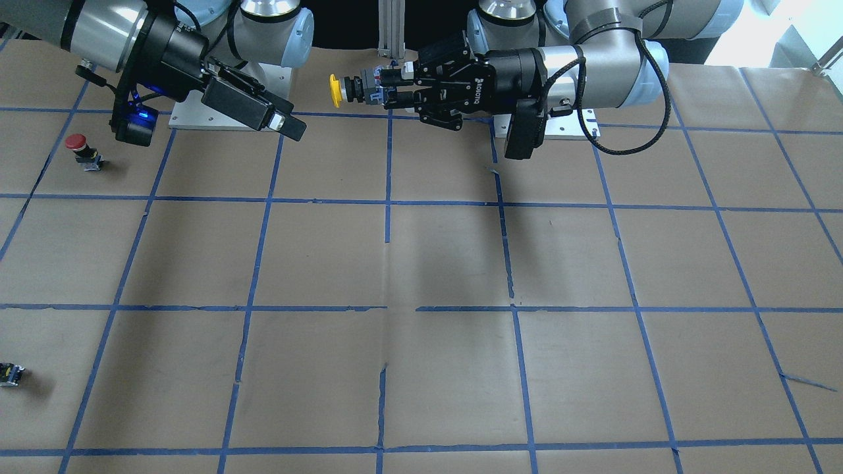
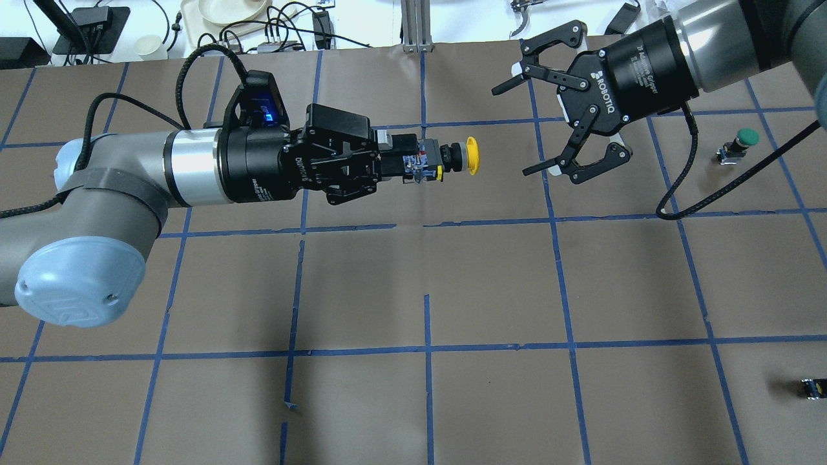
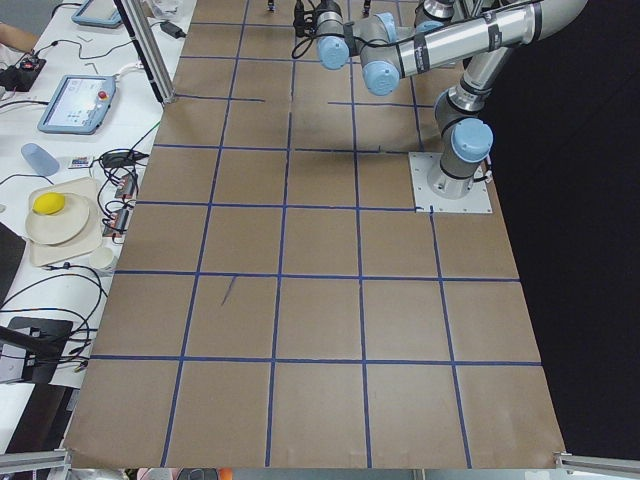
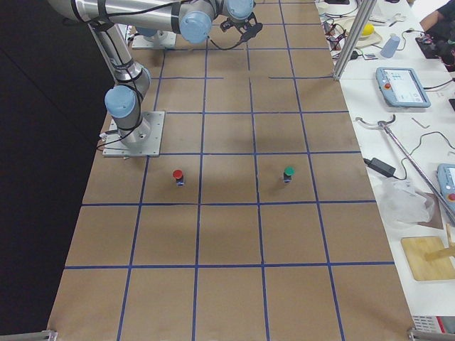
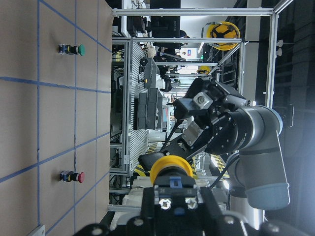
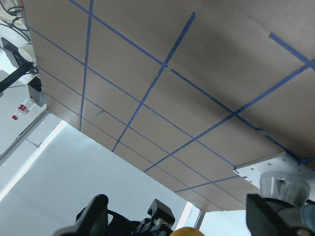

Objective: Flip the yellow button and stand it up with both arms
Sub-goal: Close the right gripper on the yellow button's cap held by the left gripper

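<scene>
My left gripper (image 2: 406, 163) is shut on the grey-black base of the yellow button (image 2: 456, 157) and holds it level in the air, well above the table. The yellow cap points at my right gripper (image 2: 512, 132). That gripper is open and empty, a short gap from the cap, with its jaws facing it. In the front view the button (image 1: 342, 90) sticks out of the left gripper (image 1: 394, 89) toward the right gripper (image 1: 292, 126). The left wrist view shows the cap (image 5: 171, 168) with the open right gripper (image 5: 196, 117) beyond. The cap's edge (image 6: 186, 231) shows at the bottom of the right wrist view.
A red-capped button (image 1: 80, 149) stands on the table on my right side, and shows in the right side view (image 4: 178, 175). A green-capped button (image 2: 742, 143) stands further out. Brown paper with blue tape lines covers the table.
</scene>
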Robot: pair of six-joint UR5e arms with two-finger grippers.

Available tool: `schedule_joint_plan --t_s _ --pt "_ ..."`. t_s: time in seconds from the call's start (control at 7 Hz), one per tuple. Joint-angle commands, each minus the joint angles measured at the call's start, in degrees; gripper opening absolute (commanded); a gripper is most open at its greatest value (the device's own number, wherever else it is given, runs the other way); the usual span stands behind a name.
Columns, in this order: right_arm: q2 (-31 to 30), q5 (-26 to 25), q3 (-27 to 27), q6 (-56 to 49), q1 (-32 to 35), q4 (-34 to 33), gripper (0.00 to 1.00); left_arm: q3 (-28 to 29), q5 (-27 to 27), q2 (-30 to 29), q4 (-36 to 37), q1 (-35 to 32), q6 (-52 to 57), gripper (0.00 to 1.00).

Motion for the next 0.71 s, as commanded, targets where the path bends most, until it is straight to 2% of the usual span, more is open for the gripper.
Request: schedule_joint_plan --t_s 0.0,0.57 --pt "-0.4 5.5 1.8 3.5 0.1 1.8 1.00 -0.4 -0.3 0.3 0.5 -0.1 0.0 0.01" --pt "-2.6 5.5 3.8 6.6 1.3 4.1 1.00 -0.2 -0.2 0.1 0.6 -0.1 0.1 0.01"
